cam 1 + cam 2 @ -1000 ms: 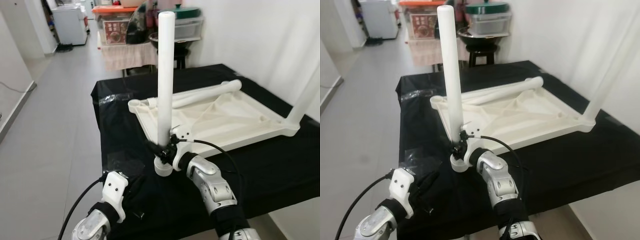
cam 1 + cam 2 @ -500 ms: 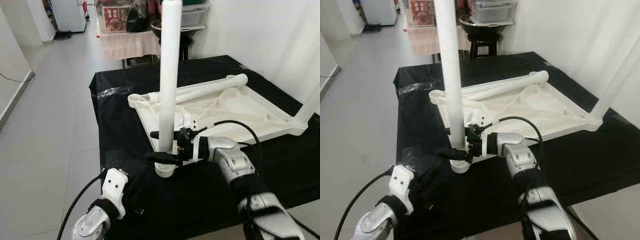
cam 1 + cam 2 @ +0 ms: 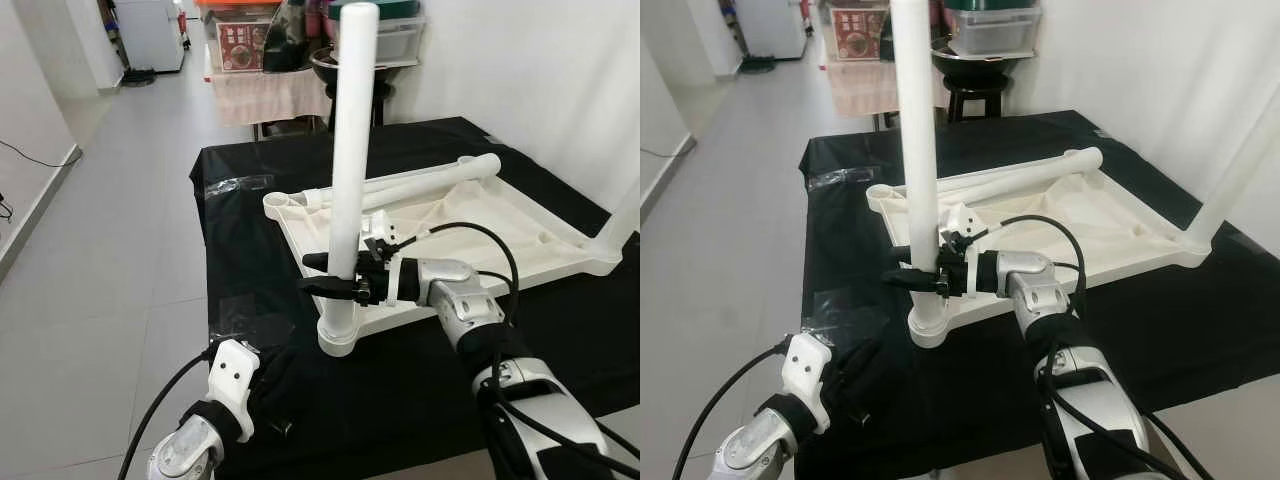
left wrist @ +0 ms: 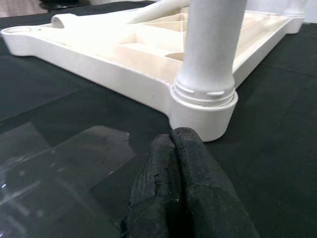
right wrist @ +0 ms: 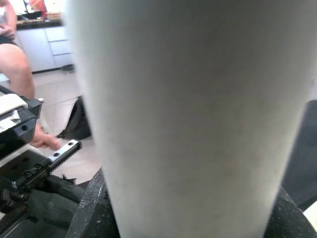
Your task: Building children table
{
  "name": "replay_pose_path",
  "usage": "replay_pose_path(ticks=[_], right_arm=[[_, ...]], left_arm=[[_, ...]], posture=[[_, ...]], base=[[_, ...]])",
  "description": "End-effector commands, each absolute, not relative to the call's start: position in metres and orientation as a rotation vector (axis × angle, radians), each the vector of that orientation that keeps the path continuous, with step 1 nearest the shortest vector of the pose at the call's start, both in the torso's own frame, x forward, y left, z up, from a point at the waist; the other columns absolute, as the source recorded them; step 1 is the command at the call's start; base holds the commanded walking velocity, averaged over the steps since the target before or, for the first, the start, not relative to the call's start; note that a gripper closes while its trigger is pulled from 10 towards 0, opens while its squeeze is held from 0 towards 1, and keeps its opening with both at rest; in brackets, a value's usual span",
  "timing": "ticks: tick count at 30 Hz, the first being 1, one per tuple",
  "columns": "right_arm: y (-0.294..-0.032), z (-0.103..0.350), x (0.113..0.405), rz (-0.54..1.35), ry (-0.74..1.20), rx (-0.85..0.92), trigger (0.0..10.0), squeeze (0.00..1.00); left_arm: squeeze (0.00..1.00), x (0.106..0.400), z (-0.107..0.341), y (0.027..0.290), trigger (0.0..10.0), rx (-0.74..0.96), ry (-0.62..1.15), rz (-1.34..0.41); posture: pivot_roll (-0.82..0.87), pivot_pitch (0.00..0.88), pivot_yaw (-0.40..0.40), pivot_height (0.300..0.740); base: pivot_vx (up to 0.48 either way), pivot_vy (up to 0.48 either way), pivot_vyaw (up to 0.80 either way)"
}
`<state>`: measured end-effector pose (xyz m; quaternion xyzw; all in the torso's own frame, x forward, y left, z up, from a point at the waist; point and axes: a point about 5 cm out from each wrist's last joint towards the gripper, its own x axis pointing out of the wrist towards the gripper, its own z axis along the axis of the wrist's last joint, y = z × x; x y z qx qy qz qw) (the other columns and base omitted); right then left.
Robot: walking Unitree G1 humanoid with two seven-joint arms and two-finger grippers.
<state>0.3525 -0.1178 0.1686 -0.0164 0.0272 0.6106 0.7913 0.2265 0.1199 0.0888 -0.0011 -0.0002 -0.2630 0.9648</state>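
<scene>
Tabletop [image 3: 480,225], white plastic, is lying upside down on a table w/ black cloth [image 3: 250,240], ribbed underside facing up. Near corner socket [image 3: 340,335] is sitting on the cloth close to the robot's edge. Upright leg [image 3: 350,150], a white tube, is standing vertical in that socket, its collar seated on the socket rim in the left wrist view [image 4: 204,94].

Right gripper [image 3: 328,274] is reaching in from the robot's right, approx. horizontal, and is clamping the upright leg partway up, above the socket, one black finger on each side of the tube. Right wrist view confirms: tube pressed between the padded fingers [image 5: 89,208].

Left gripper [image 4: 173,163] is resting low on the cloth, just in front of the corner socket but not touching it; its two fingers are pressed together, holding nothing. A patch of clear tape [image 4: 59,163] is lying on the cloth beside it.

Second leg [image 3: 420,182] is lying flat across the far part of the underside. Third leg [image 3: 1230,175] is standing fitted at the far right corner, leaning slightly.

Background: grey tiled floor [image 3: 110,200], stool and storage boxes [image 3: 300,40] beyond the table. A person's leg and hand [image 5: 20,74] are showing in the right wrist view.
</scene>
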Motion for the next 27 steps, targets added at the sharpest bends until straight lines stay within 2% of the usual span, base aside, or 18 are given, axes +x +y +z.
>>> replay_pose_path(ticks=[1,3,4,5,8,9,10,11,17,18,19,20,22,23,27], right_arm=[[-0.121,0.15,0.347,1.284,0.122,-0.004,0.0,0.0],[-0.123,0.144,0.346,1.247,0.122,-0.005,0.0,0.0],[-0.122,0.132,0.341,1.171,0.139,-0.028,0.0,0.0],[-0.111,0.116,0.334,0.937,0.155,0.006,0.0,0.0],[-0.111,0.116,0.334,0.937,0.155,0.006,0.0,0.0],[-0.098,0.094,0.317,0.726,0.235,0.076,0.0,0.0],[-0.098,0.094,0.317,0.726,0.235,0.076,0.0,0.0],[-0.091,0.093,0.313,0.635,0.244,0.059,0.0,0.0],[-0.074,0.094,0.322,0.649,0.258,0.001,0.0,0.0],[-0.073,0.096,0.323,0.645,0.254,0.002,2.8,0.0],[-0.072,0.098,0.324,0.647,0.246,0.01,2.8,0.0],[-0.073,0.101,0.325,0.659,0.231,0.012,10.0,0.0],[-0.074,0.102,0.325,0.664,0.222,0.012,10.0,0.0],[-0.073,0.108,0.325,0.749,0.202,0.029,10.0,1.0],[-0.073,0.117,0.324,0.882,0.18,0.04,10.0,1.0]], left_arm=[[0.0,0.224,0.085,0.12,10.0,-0.005,0.016,-0.529],[0.0,0.224,0.085,0.12,10.0,-0.006,0.016,-0.528],[0.0,0.224,0.085,0.121,10.0,-0.008,0.015,-0.527],[0.0,0.223,0.086,0.122,10.0,-0.01,0.014,-0.526],[0.0,0.223,0.086,0.122,10.0,-0.01,0.014,-0.526],[0.0,0.223,0.086,0.124,10.0,-0.013,0.014,-0.523],[0.0,0.223,0.086,0.124,10.0,-0.013,0.014,-0.523],[0.0,0.223,0.086,0.125,10.0,-0.017,0.016,-0.522],[0.0,0.223,0.087,0.126,10.0,-0.006,0.011,-0.507],[0.0,0.223,0.087,0.126,10.0,-0.003,0.009,-0.498],[0.0,0.223,0.088,0.126,10.0,-0.003,0.007,-0.49],[0.0,0.224,0.088,0.126,10.0,-0.005,0.007,-0.489],[0.0,0.224,0.088,0.126,10.0,-0.007,0.007,-0.49],[0.0,0.224,0.087,0.126,10.0,-0.007,0.008,-0.494],[0.0,0.225,0.087,0.126,10.0,-0.007,0.01,-0.5]], posture=[[-0.01,0.0,-0.03,0.74],[-0.01,0.0,-0.03,0.74],[-0.02,0.0,-0.031,0.74],[-0.03,0.0,-0.033,0.74],[-0.03,0.0,-0.033,0.74],[-0.05,0.0,-0.014,0.74],[-0.05,0.0,-0.014,0.74],[-0.05,0.0,-0.013,0.74],[-0.02,0.0,-0.024,0.74],[-0.01,0.0,-0.031,0.74],[-0.01,0.0,-0.031,0.74],[-0.01,0.0,-0.032,0.74],[-0.01,0.0,-0.032,0.74],[-0.01,0.0,-0.028,0.74],[-0.01,0.0,-0.024,0.74]], base=[[0.0,0.0,0.0],[0.0,0.0,0.0],[0.0,0.0,0.0],[0.0,0.0,0.0],[0.0,0.0,0.0],[0.0,0.0,0.0],[0.0,0.0,0.0],[0.0,0.0,0.0],[0.0,0.0,0.0],[0.0,0.0,0.0],[0.0,0.0,0.0],[0.0,0.0,0.0],[0.0,0.0,0.0],[0.0,0.0,0.0],[0.0,0.0,0.0]])
